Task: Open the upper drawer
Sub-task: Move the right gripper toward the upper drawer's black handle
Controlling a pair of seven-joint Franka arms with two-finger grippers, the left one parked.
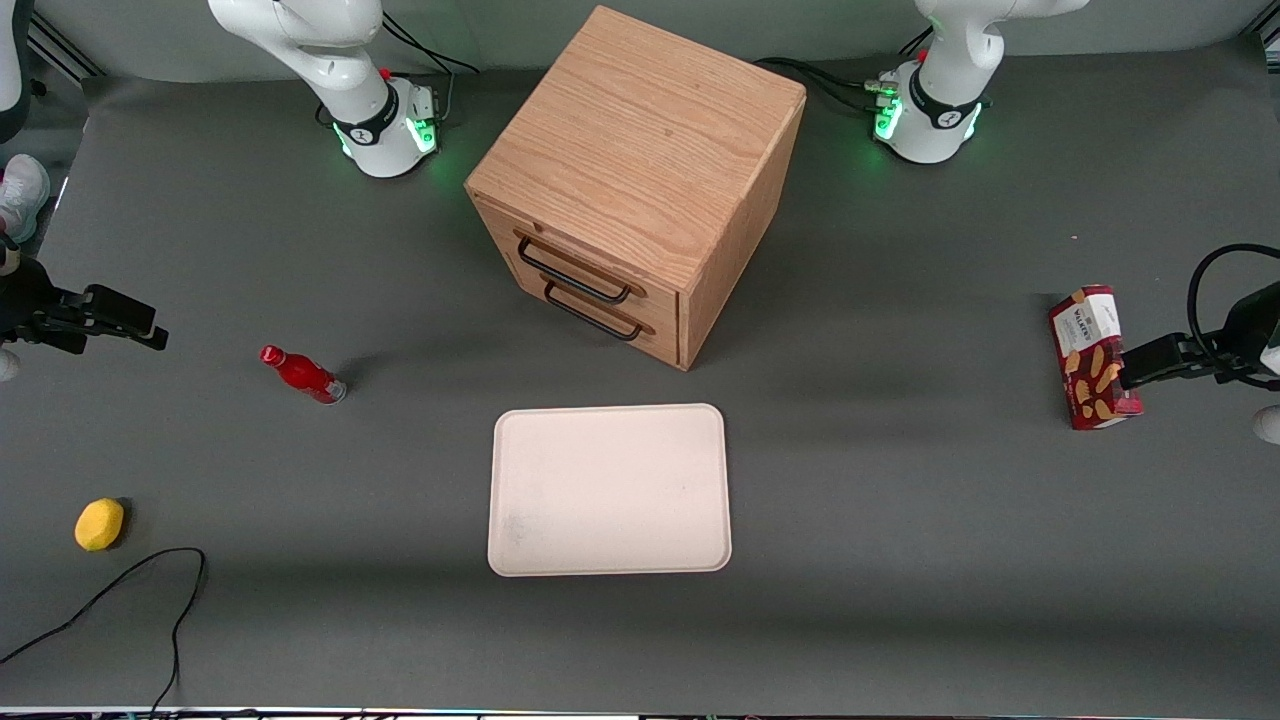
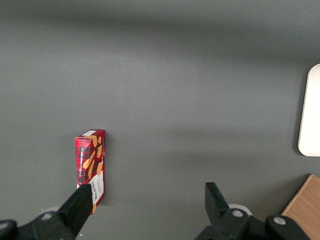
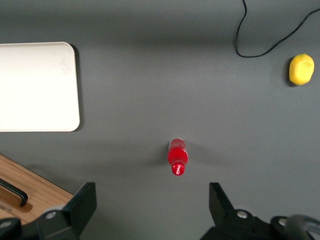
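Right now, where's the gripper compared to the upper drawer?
The gripper hangs open above the red bottle, toward the working arm's end of the table, well away from the upper drawer of the cabinet.

Gripper point(image 3: 149, 202): fingers spread, high above red bottle point(image 1: 303, 374).
Upper drawer point(image 1: 578, 268) front: bare table; tray point(image 1: 608, 490) nearer the camera.

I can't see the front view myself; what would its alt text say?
A boxy oak cabinet with its upper drawer shut stands on a grey table, farther from the camera than a cream rectangular tray. The working arm's black gripper hangs, jaws open, at the table's edge near a red bottle and yellow lemon.
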